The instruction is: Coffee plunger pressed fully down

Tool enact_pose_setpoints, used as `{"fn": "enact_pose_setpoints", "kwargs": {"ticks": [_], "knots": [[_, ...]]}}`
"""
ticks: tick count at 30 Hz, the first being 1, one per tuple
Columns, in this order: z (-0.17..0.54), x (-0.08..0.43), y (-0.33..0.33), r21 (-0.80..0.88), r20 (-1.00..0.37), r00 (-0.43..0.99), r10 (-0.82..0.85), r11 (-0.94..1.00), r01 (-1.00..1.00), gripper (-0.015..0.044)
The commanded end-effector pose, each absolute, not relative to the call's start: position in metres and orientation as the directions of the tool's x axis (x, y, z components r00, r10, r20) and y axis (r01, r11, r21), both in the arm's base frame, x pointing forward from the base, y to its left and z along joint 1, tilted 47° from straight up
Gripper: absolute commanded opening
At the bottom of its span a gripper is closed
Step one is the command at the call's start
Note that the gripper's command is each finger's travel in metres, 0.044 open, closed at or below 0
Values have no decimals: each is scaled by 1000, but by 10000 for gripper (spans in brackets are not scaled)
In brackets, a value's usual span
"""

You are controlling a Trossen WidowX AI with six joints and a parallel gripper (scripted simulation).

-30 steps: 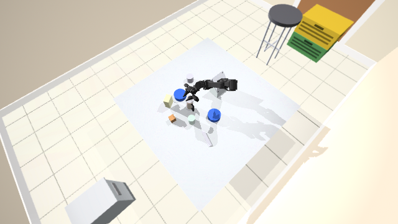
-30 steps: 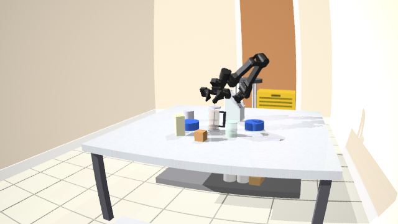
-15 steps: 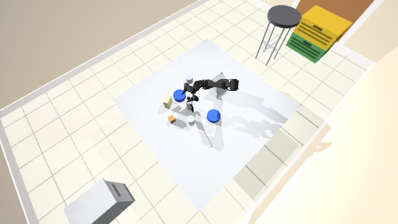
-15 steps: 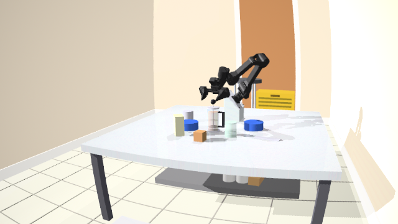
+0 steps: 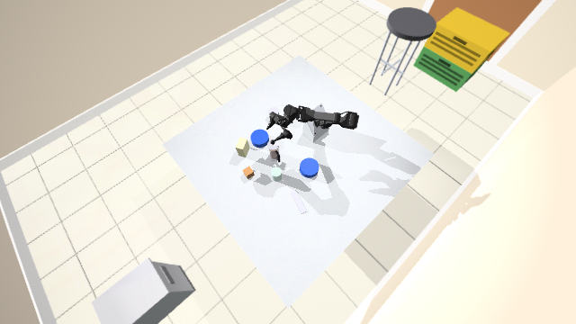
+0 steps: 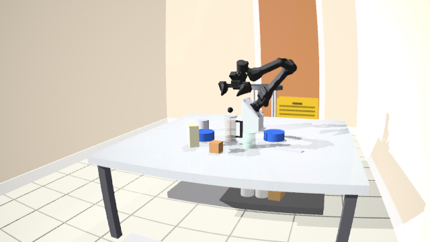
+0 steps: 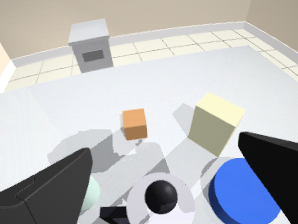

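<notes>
Both fingers of my black gripper point(image 7: 160, 183) are spread wide, holding nothing; the glass coffee press's black ball knob point(image 7: 161, 196) sits low-centre in the wrist view. Release step; next, I retreat upward.

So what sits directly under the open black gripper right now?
The open black gripper hangs above the glass coffee press, whose black ball knob shows between the fingers, untouched. The press's contents are too blurred to tell.
</notes>
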State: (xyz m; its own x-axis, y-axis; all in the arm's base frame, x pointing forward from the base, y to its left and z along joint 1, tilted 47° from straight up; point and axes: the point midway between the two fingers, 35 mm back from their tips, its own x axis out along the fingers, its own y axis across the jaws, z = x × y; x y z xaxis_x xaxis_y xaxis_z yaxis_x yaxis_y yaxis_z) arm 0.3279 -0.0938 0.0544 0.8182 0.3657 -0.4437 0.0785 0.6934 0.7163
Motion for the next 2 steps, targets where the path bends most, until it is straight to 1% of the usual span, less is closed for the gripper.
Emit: {"fn": "enact_pose_setpoints", "kwargs": {"ticks": [1, 2], "knots": [[59, 327, -95, 713, -435, 822, 367, 698, 66, 440], [59, 327, -95, 713, -435, 822, 367, 698, 66, 440]]}}
